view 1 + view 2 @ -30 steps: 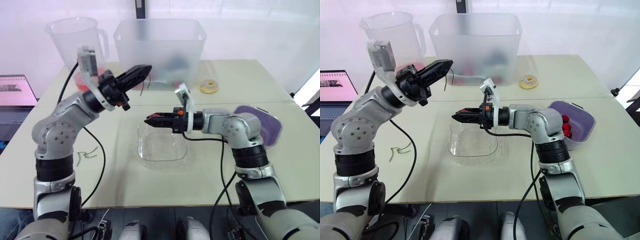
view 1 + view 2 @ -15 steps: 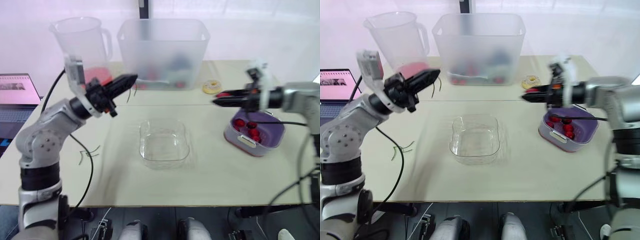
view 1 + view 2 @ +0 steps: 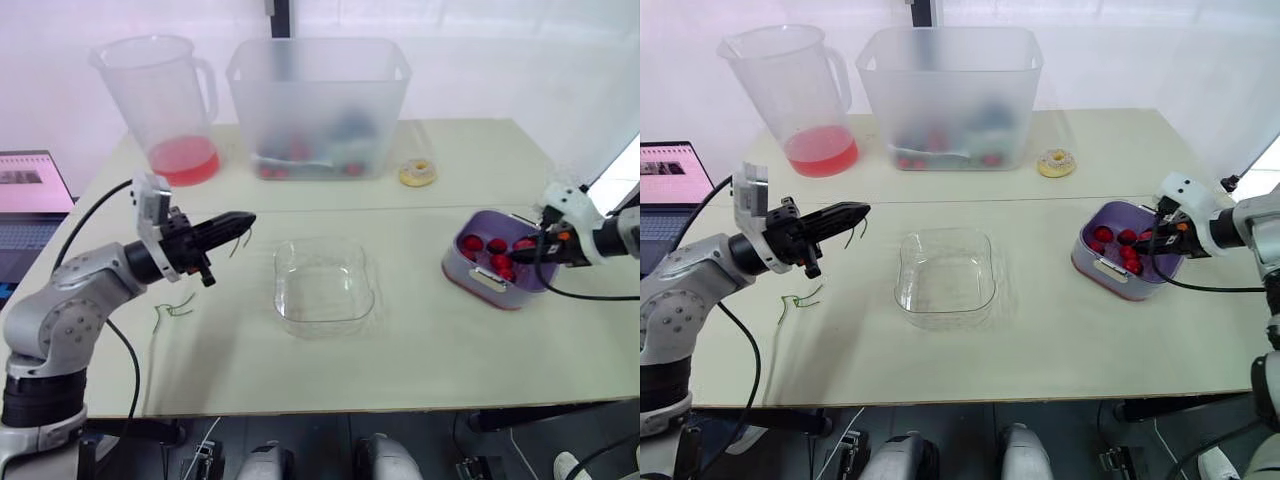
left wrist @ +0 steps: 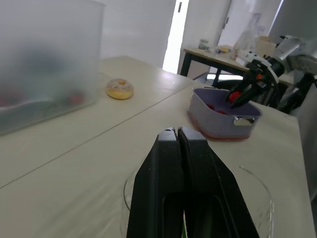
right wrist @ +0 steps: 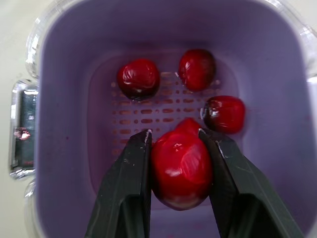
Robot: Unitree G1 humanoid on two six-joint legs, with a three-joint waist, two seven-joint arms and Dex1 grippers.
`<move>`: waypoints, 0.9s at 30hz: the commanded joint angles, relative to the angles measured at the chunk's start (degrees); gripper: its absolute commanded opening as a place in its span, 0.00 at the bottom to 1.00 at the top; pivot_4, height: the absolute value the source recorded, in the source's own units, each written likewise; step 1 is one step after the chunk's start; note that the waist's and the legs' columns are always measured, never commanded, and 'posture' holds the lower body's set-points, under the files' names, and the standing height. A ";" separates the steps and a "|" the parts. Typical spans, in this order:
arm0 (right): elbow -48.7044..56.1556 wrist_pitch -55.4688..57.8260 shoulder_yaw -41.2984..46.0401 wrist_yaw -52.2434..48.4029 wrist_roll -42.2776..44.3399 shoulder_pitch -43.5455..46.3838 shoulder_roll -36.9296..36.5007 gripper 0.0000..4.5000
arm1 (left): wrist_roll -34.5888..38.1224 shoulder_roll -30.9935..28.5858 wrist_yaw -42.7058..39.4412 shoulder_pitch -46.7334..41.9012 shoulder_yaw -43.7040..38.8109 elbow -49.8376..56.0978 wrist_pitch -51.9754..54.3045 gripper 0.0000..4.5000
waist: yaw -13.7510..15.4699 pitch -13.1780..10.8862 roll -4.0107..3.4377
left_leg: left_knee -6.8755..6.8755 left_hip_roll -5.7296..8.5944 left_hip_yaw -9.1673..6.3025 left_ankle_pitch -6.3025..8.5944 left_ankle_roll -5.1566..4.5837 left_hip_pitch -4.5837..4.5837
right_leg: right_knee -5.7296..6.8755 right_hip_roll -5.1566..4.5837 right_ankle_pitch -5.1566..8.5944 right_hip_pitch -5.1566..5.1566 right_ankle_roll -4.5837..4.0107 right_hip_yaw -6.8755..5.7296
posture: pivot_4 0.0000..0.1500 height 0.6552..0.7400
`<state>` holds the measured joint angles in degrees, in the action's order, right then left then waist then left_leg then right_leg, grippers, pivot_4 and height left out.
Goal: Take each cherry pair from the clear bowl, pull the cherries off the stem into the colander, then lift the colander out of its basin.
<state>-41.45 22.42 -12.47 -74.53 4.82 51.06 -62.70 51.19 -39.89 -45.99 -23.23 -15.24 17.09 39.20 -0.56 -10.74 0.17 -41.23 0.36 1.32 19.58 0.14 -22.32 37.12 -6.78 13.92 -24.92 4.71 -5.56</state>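
Note:
My right gripper (image 3: pixel 530 243) hovers over the purple colander (image 3: pixel 457 264) at the table's right and is shut on a red cherry (image 5: pixel 181 168). Several more cherries (image 5: pixel 138 78) lie on the colander's perforated floor (image 5: pixel 64 124). My left gripper (image 3: pixel 238 221) is at the left, a little above the table, shut on a thin green stem (image 3: pixel 237 243) that hangs from its tip. The clear bowl (image 3: pixel 323 285) stands in the middle of the table between the two arms, and I see nothing in it.
A pitcher (image 3: pixel 170 100) with red liquid and a frosted bin (image 3: pixel 318 100) stand at the back. A small donut (image 3: pixel 418 174) lies behind the colander. A dropped stem (image 3: pixel 175 308) lies on the table at the left, and a laptop (image 3: pixel 30 200) is beyond the left edge.
My right gripper swung from above the clear bowl to over the colander, carrying the cherry. My left gripper came down and to the left with the stem.

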 commanded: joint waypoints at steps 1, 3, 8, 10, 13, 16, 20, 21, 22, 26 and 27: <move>-1.24 -1.70 1.86 -0.27 -1.40 1.55 0.20 0.62 | -0.39 -0.37 -0.13 0.74 -1.03 2.01 -1.17 0.00 | 0.08 0.00 0.00 | 0.00 0.00 -0.01 0.00 0.00 0.00 | 0.00 0.00 0.00 0.00 0.00 0.00 | 1.00 0.39; -1.72 -2.03 2.00 -0.61 -1.95 2.22 0.54 0.83 | -0.30 -0.52 -0.16 1.04 -1.29 2.23 -1.03 0.00 | 0.22 0.00 0.00 | -0.01 0.01 -0.01 0.00 0.00 -0.01 | -0.01 0.00 0.00 0.00 0.00 -0.01 | 1.00 0.39; -1.66 -1.38 2.52 -2.65 -2.62 4.59 0.14 0.98 | -0.16 -1.28 -0.29 1.73 -2.41 2.23 -0.70 0.00 | 0.01 0.00 -0.01 | -0.02 0.00 -0.02 0.00 0.00 -0.01 | 0.00 0.00 0.00 0.01 0.00 -0.01 | 1.00 0.39; -0.18 -0.36 3.12 -4.28 -2.19 5.46 -0.48 0.98 | 0.04 -1.68 -0.27 2.24 -2.93 2.39 -0.52 0.00 | -0.01 0.00 -0.01 | -0.01 0.00 -0.02 0.00 0.01 -0.01 | 0.00 0.00 0.00 0.01 0.00 -0.01 | 1.00 0.39; 4.65 3.46 5.46 -7.69 0.73 7.78 -0.90 0.98 | 0.66 -2.67 0.10 3.30 -4.17 2.63 0.45 0.00 | 0.00 -0.02 -0.03 | -0.01 0.00 -0.02 0.00 0.01 -0.01 | 0.00 0.00 0.00 0.00 0.00 -0.01 | 1.00 0.39; 11.42 14.50 9.37 -12.51 8.47 13.03 0.55 0.98 | 2.31 -4.51 1.06 3.67 -7.12 1.03 2.78 0.00 | -0.10 -0.09 -0.17 | -0.01 0.00 -0.03 0.00 0.01 -0.01 | 0.01 0.00 0.00 0.00 0.00 -0.01 | 1.00 0.39; 24.23 27.35 11.18 -17.75 19.25 16.02 0.98 0.98 | 3.50 -8.77 3.36 5.89 -10.47 -4.97 10.00 0.00 | -0.04 -0.09 -0.18 | 0.07 -0.09 -0.11 0.00 0.01 -0.01 | -0.02 0.01 0.00 -0.04 0.00 -0.03 | 1.00 0.39; 27.59 28.48 10.40 -17.91 20.99 15.25 0.47 0.98 | 3.21 -9.94 3.08 7.34 -10.22 -6.43 11.93 0.00 | -0.05 -0.08 -0.15 | 0.10 -0.10 -0.14 0.00 0.01 -0.01 | -0.02 0.02 0.00 -0.03 0.00 -0.05 | 1.00 0.39; 30.91 28.55 9.71 -17.97 22.39 13.97 0.13 0.98 | 3.16 -10.31 3.17 8.65 -10.30 -7.49 13.16 0.00 | -0.05 -0.08 -0.15 | 0.10 -0.10 -0.15 0.01 0.01 -0.01 | -0.03 0.01 0.00 -0.02 0.00 -0.07 | 1.00 0.39; 39.45 31.07 9.36 -16.68 25.63 11.74 2.65 0.98 | 1.28 -10.43 6.50 10.61 -9.84 -11.93 16.36 0.00 | 0.34 -0.10 -0.11 | -0.05 0.05 -0.13 0.02 -0.01 -0.05 | 0.03 -0.07 0.00 0.01 0.00 -0.05 | 1.00 0.39; 41.28 31.83 9.47 -16.01 26.74 11.62 3.60 0.98 | 1.97 -10.23 6.79 10.92 -10.10 -12.75 17.86 0.00 | 0.37 -0.10 -0.11 | -0.08 0.06 -0.13 0.02 -0.01 -0.06 | 0.06 -0.07 0.00 0.00 0.00 -0.05 | 1.00 0.39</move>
<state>-3.88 53.29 -4.44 -91.29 29.22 61.45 -59.12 52.75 -49.33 -39.74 -11.86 -24.01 4.24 55.48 -0.19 -10.84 0.06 -41.32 0.42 1.19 19.60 0.12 -22.39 37.20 -6.86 13.91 -24.94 4.71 -5.60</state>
